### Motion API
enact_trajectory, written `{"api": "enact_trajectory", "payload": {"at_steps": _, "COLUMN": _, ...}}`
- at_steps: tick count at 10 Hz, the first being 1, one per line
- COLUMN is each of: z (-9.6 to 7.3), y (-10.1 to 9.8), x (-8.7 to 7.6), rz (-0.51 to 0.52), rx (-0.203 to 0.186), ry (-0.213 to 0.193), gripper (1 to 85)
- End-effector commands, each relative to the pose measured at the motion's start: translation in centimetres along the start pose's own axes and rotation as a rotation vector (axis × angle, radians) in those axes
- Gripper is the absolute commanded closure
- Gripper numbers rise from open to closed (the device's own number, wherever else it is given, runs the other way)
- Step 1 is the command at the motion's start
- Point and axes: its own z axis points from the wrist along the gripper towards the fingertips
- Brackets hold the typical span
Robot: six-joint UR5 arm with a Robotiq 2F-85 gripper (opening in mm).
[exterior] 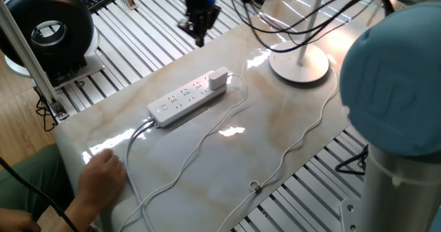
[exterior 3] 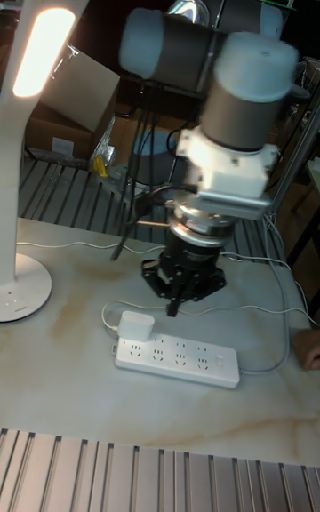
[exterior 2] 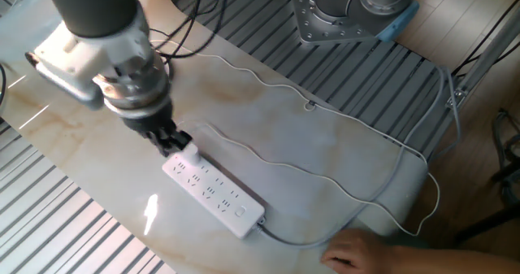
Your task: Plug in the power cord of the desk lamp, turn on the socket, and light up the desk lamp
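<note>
The white socket [exterior: 185, 98] [exterior 2: 213, 189] [exterior 3: 179, 358] lies on the marble table, and the boxy plug [exterior: 218, 79] [exterior 2: 186, 154] [exterior 3: 137, 327] sits in its end outlet. From the plug the power cord [exterior: 303, 137] [exterior 2: 325, 111] loops across the table to the desk lamp [exterior: 300, 64] [exterior 3: 19, 284], whose head [exterior 3: 41, 43] glows. My gripper [exterior: 199, 31] [exterior 2: 171, 140] [exterior 3: 178, 295] hangs just above and beside the plug. Its fingers are shut together with nothing between them. The strip's round button [exterior 2: 240, 212] is at the far end from the plug.
A person's hand [exterior: 103, 177] [exterior 2: 357, 252] rests at the table's edge, away from the strip. A black round fan [exterior: 47, 31] stands off the table at the left. Black robot cables [exterior: 303, 25] hang near the lamp pole. Slatted metal [exterior 2: 65, 225] surrounds the marble top.
</note>
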Motion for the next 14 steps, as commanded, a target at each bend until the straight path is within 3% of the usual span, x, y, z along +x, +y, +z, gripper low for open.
{"api": "enact_trajectory", "payload": {"at_steps": 1, "z": -2.2, "y": 4.6, "x": 0.2, "rz": 0.097, "rx": 0.020, "ry": 0.005, "gripper": 84.7}}
{"api": "enact_trajectory", "payload": {"at_steps": 3, "z": -2.1, "y": 4.5, "x": 0.2, "rz": 0.092, "rx": 0.027, "ry": 0.006, "gripper": 84.7}}
{"api": "enact_trajectory", "payload": {"at_steps": 7, "z": -1.9, "y": 5.6, "x": 0.2, "rz": 0.086, "rx": -0.009, "ry": 0.009, "gripper": 84.7}}
{"api": "enact_trajectory", "payload": {"at_steps": 14, "z": -1.5, "y": 5.6, "x": -0.2, "rz": 0.078, "rx": -0.001, "ry": -0.001, "gripper": 84.7}}
